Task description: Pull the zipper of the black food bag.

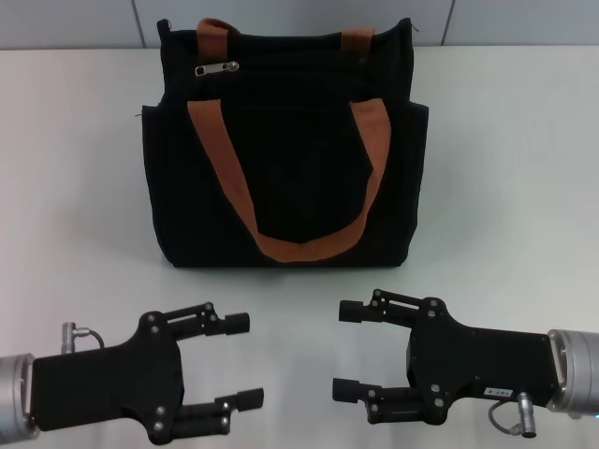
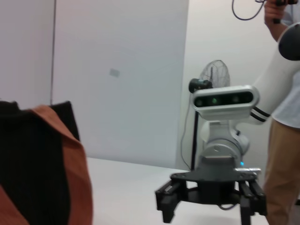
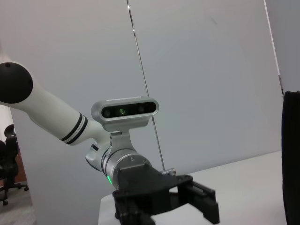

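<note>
The black food bag (image 1: 290, 159) stands upright at the far middle of the white table, with two orange-brown handle straps (image 1: 234, 187). The silver zipper pull (image 1: 216, 68) lies at the left end of the bag's top edge. My left gripper (image 1: 245, 360) is open and empty at the near left, well in front of the bag. My right gripper (image 1: 345, 350) is open and empty at the near right, facing the left one. The left wrist view shows a bag corner (image 2: 28, 164) and the right gripper (image 2: 208, 206). The right wrist view shows the left gripper (image 3: 164, 208) and a bag edge (image 3: 291, 154).
The white table (image 1: 505, 187) spreads to both sides of the bag and runs to a grey wall at the back. In the left wrist view a person (image 2: 281, 154) and a fan (image 2: 215, 75) stand beyond the table.
</note>
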Controlling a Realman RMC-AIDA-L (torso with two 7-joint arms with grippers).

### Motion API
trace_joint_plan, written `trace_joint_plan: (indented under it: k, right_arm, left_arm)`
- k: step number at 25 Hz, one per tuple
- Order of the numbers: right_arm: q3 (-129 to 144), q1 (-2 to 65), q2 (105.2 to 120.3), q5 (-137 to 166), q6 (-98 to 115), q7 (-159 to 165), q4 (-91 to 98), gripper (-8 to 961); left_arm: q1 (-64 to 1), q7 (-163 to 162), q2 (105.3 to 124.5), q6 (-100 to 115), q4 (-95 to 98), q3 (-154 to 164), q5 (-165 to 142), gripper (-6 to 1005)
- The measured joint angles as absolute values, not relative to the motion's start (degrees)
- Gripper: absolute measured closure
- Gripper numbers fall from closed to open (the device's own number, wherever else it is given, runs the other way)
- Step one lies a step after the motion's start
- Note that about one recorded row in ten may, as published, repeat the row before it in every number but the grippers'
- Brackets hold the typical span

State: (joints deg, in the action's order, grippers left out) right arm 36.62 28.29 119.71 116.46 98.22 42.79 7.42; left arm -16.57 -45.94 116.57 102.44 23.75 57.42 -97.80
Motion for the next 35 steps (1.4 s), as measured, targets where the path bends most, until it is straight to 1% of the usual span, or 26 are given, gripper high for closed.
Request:
trace_joint_plan:
  k: [10, 16, 17, 21, 22, 28, 31, 32, 35]
  right_arm:
    - [36.4, 28.0, 119.7, 116.4, 98.2, 42.8, 7.4, 135]
    - [36.4, 28.0, 119.7, 116.4, 98.1, 42.8, 7.2, 138]
    - [36.3, 28.0, 119.7, 116.4, 97.8, 42.8, 6.9, 138]
    - [36.2, 28.1, 119.7, 116.4, 97.5, 42.8, 6.6, 141]
    - [36.2, 28.1, 119.7, 116.4, 97.5, 42.8, 6.5, 142]
    - [36.0, 27.9, 119.7, 116.4, 97.4, 42.8, 6.3, 147]
    - [36.0, 27.9, 119.7, 116.4, 97.3, 42.8, 6.3, 149]
    - [36.0, 27.9, 119.7, 116.4, 96.9, 42.8, 6.3, 150]
    - [36.0, 27.9, 119.7, 116.4, 96.5, 42.8, 6.1, 152]
  left_arm:
    - [-16.4, -45.9, 116.8, 102.2, 23.7, 56.8, -98.1, 272]
    - [-16.4, -45.6, 117.25, 102.1, 23.7, 56.1, -97.8, 280]
    - [-16.4, -45.5, 117.71, 102.1, 23.6, 53.0, -97.7, 282]
    - [-16.2, -45.4, 118.37, 102.1, 23.3, 45.7, -97.6, 287]
    - [-15.9, -45.3, 118.5, 102.9, 21.7, 37.4, -97.6, 289]
    - [-15.7, -45.7, 118.51, 102.1, 19.7, 23.6, -97.6, 297]
    - [-17.6, -49.4, 118.5, 97.0, 19.6, 19.0, -97.6, 301]
    - [-19.8, -52.9, 118.55, 92.5, 19.8, 18.1, -97.6, 302]
    - [-21.6, -54.0, 118.59, 89.2, 20.0, 18.1, -97.8, 306]
